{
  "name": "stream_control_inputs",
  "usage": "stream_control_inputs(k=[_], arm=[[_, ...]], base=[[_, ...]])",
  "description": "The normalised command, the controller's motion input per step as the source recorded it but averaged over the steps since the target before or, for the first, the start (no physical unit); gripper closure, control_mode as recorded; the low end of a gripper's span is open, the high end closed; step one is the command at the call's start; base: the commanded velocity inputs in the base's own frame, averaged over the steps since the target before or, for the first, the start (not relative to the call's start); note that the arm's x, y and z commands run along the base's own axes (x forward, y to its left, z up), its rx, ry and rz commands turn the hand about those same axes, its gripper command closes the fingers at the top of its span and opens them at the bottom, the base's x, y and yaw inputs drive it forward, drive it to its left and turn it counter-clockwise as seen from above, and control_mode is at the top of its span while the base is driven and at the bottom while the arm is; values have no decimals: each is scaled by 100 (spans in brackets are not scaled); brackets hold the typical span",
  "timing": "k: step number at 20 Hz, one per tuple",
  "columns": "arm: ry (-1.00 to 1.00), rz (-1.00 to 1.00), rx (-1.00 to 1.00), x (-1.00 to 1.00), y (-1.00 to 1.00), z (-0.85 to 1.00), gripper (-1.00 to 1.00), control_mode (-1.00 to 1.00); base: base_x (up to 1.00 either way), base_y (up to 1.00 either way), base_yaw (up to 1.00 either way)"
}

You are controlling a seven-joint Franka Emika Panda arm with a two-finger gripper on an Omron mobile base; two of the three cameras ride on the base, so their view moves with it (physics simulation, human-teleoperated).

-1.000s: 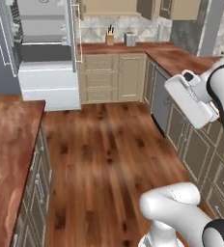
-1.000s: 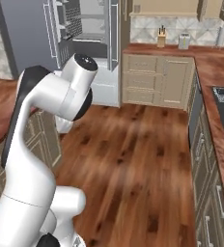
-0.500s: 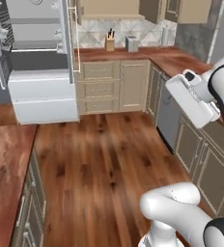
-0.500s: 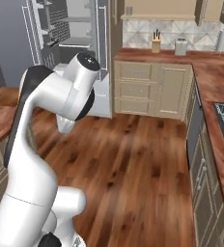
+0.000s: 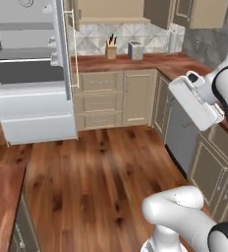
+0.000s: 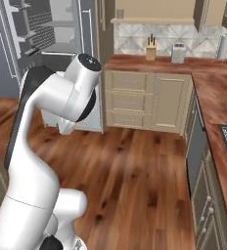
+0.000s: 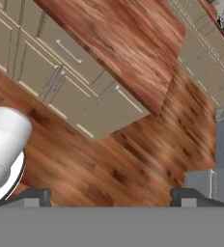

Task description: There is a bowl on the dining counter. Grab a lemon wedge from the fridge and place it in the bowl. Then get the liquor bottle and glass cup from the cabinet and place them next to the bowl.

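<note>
Gripper (image 7: 110, 194): jaws spread wide, holding nothing, dark tips at the hand view's bottom edge.
Floor (image 5: 101, 172): glossy reddish-brown planks, centre of both base views.
Near counter (image 5: 0, 197): wood-grain slab, lower left of the left base view.
Drawer units (image 6: 147, 100): beige flat panels, mid frame.
Fridge (image 5: 35, 74): pale grey, doors open, bottom drawer closed, upper left.
Back worktop (image 6: 154, 63): wood-grain, bearing a knife block (image 6: 150, 49) and toaster (image 6: 178, 52).
</note>
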Motion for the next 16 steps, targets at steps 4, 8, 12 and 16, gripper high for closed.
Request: stream_control_inputs(k=[4,8,12,16], arm=[[0,0,0,0,0,0,-100,100],[0,0,0,0,0,0,-100,100],[0,0,0,0,0,0,-100,100],[0,0,0,0,0,0,-100,100]], base=[[100,-15,-3],[100,-34,0],[100,-37,0],[100,-49,0]])
